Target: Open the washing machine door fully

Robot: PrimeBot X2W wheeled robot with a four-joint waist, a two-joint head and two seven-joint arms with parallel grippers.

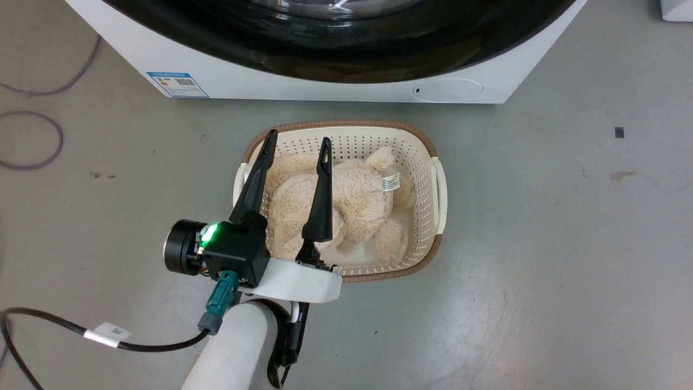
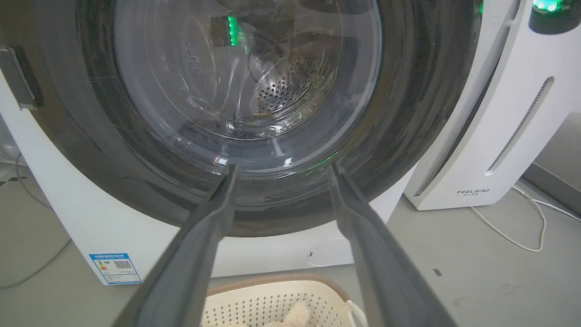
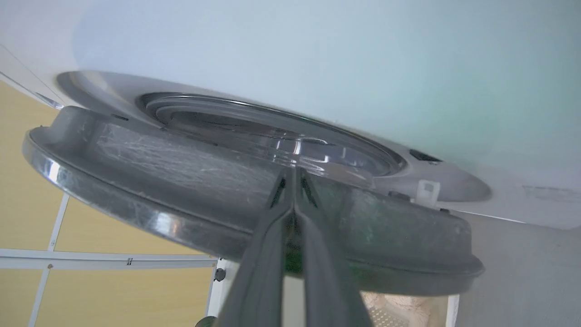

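At the front of the washing machine point(image 1: 260, 86), the washing machine door point(image 3: 181, 181) is standing ajar, a gap showing between its grey inner rim and the white face. The basket point(image 1: 433, 157) is sitting on the floor point(image 1: 541, 244) just before it. My right gripper point(image 3: 294, 175) is resting pinched-shut tips on that inner rim, so I'm judging it the nearer arm for swinging the door outward. My left gripper point(image 1: 299, 138) is hanging wide over the basket, pointing doorward, well apart.
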